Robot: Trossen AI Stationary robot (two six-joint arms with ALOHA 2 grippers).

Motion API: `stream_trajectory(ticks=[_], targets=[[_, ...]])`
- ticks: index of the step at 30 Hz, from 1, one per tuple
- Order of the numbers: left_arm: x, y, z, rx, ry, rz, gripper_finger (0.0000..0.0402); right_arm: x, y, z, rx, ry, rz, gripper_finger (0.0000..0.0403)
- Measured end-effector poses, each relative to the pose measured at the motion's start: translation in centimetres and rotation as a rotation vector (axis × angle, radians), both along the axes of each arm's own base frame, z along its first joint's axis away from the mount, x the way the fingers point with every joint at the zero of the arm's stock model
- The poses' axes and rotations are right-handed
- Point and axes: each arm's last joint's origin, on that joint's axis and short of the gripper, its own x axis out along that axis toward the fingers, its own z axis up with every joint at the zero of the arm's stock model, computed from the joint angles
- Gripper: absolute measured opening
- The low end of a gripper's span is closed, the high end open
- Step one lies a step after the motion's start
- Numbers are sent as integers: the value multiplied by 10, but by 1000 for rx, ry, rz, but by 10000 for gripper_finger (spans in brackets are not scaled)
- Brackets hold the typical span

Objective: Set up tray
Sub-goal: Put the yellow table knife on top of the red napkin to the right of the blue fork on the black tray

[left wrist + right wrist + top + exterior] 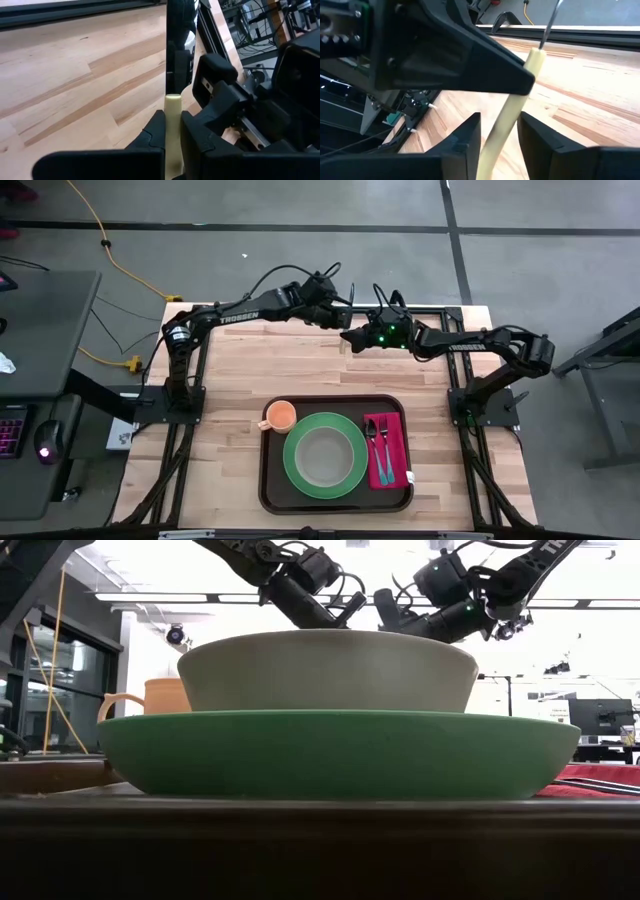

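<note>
A utensil with a cream handle [173,125] and a thin metal end [549,25] hangs in the air over the table's far part. My left gripper [345,330] is shut on it. My right gripper [360,338] faces it from the right, and its two fingers stand open on either side of the handle [501,135] with a small gap on each side. At the table's near middle lies the dark brown tray [270,485]. It holds a green plate [295,472] with a pale bowl [325,458], an orange cup [281,416] and a magenta napkin [392,465]. My left gripper pinches the cream handle [173,137] between its two fingers [150,135]. A short length of the handle sticks out past the fingertips. One finger [485,70] crosses the handle a little short of its metal end. The utensil is lifted clear of the table.
A fork and a spoon [378,442] lie on the napkin at the tray's right side. Bare wood [300,370] stretches between the tray and the two grippers. In the low view the plate and bowl [330,670] fill the foreground, with both grippers high behind them.
</note>
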Motion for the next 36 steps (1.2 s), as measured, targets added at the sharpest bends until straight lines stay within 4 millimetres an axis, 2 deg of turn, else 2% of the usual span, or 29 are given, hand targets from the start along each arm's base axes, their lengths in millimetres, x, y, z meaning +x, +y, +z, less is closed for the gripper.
stream_trajectory(ticks=[13, 36], targets=[[0, 1, 1, 3, -11, 6, 58, -3, -6, -2, -6, 17, -7, 14], [1, 0, 1, -3, -14, 0, 58, -5, -7, -3, -1, 32, -1, 14]])
